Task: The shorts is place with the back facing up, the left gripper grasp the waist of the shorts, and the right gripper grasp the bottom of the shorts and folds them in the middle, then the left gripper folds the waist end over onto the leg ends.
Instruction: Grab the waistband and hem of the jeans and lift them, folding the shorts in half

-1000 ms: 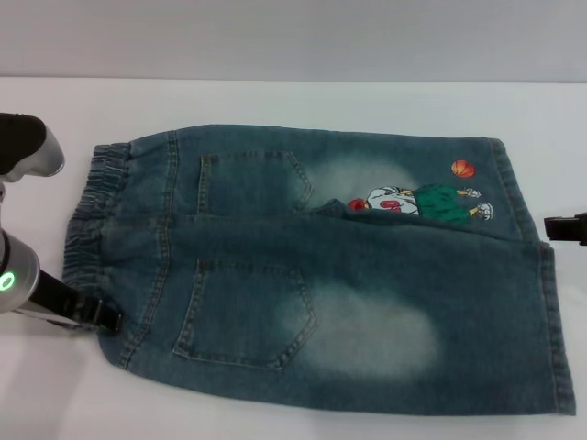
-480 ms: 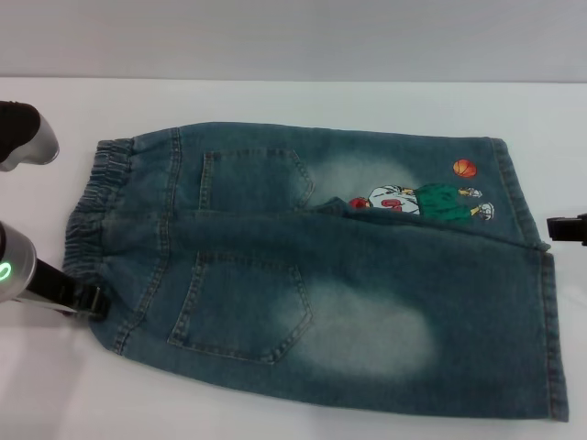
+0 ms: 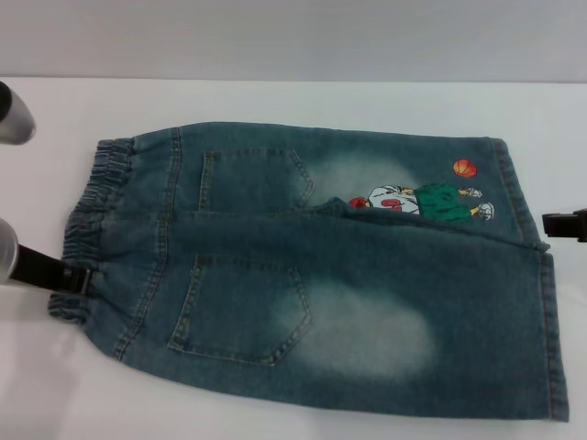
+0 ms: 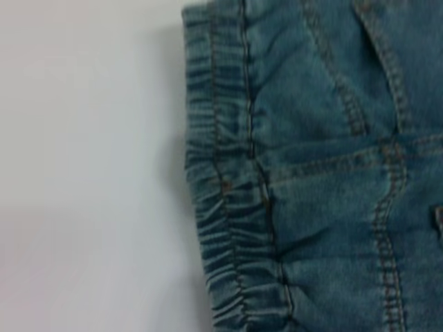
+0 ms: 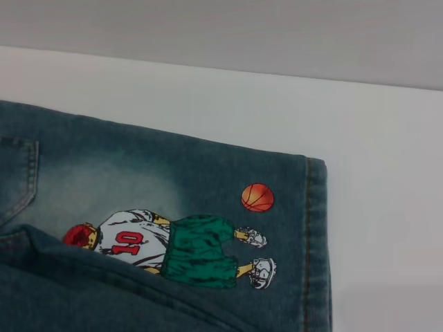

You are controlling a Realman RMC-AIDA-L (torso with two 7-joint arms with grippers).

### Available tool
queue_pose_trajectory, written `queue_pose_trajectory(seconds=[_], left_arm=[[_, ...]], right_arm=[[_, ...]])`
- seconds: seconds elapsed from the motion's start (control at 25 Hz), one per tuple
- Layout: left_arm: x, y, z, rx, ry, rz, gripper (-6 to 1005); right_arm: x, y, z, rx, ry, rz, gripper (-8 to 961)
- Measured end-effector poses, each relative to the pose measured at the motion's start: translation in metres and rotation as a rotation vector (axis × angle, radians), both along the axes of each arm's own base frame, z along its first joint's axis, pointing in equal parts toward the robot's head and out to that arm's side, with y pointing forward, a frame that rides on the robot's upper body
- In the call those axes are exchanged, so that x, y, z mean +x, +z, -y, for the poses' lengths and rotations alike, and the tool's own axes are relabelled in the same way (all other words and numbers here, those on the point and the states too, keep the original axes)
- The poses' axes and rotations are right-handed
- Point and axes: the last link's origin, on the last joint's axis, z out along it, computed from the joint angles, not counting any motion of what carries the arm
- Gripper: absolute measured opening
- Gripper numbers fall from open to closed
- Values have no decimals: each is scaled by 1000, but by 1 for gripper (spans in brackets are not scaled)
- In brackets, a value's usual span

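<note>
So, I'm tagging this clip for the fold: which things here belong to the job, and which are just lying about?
Part of the job:
- the shorts, back up
- the waist of the shorts
- the leg ends
- the left gripper, at the waist
- the right gripper, by the hems

Just there:
- the white table

Shorts point(image 4: 332, 173) fill one side of left wrist view, lying flat on white table point(image 4: 83, 166). Waist of shorts point(image 4: 221, 207) forms denim edge touching bare table: gathered elastic band, ruffled, paler blue, stitch line along it. Beside waist, away from table: yoke seam crossing centre seam point(image 4: 387, 228). Pocket corner stitching point(image 4: 374, 48) near frame edge, well apart from waist. No gripper fingers visible.
</note>
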Motion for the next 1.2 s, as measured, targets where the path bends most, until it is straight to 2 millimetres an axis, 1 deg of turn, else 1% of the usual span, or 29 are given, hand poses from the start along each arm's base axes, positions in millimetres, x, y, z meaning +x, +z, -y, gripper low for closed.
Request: queue_pose_trajectory(seconds=[0.16,0.28,0.44,0.64,0.68,0.88,1.04,1.16,1.2], left_arm=[[-2,3,3,33,-2,9,130],[-9,3,2,45,21,6,74],[-13,2,-3,61,14,-4,-1],[-16,-5,-8,37,17,-12,35],[-20,-9,-10,19,33,-18,69],[-21,-10,-11,10,38,-21,236],[-20,-9,-11,10,35,-24,472],[-23,-8,-10,12,42,-35,679],[-23,-8,-10,11,44,-35,710]], right_arm=[[-4,1,0,4,15,-2,639],[-7,2,0,8,25,-2,639],[-5,2,0,6,21,0,639],[0,0,0,0,6,0,639],[1,-1,0,-2,2,0,639],[1,-1,0,-4,-1,0,640],[1,-1,0,-5,-2,1,640],[1,-1,0,-6,-1,1,640],[1,-1,0,-6,0,1,640]])
